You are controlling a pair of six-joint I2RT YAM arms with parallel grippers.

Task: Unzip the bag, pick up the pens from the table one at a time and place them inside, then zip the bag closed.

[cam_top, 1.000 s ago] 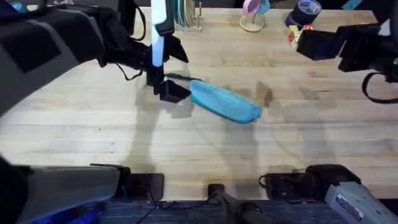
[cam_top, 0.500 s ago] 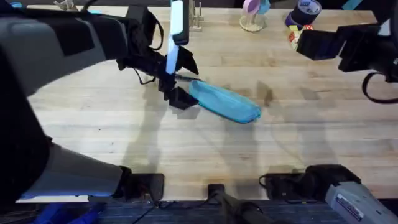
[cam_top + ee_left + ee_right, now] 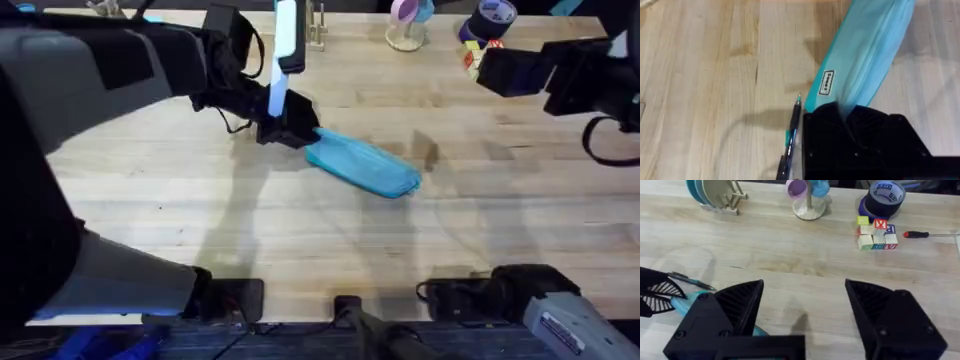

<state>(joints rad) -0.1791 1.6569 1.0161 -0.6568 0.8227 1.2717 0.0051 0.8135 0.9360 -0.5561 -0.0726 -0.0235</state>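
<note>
the left arm reaches far across toward the middle, its left gripper low and clamped on cloth. the right arm hangs at the far right, its right gripper spread wide.

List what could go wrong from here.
1. The left gripper is at the bag's end; a pull could drag the soft, unpinned bag rather than move its zipper.
2. A pen lies right beside that gripper and may get knocked away.
3. The right gripper hangs open, far from the bag.

Far beyond the jaws stand a plate rack, a cup stand, tape rolls, letter blocks and a red-handled screwdriver.
</note>
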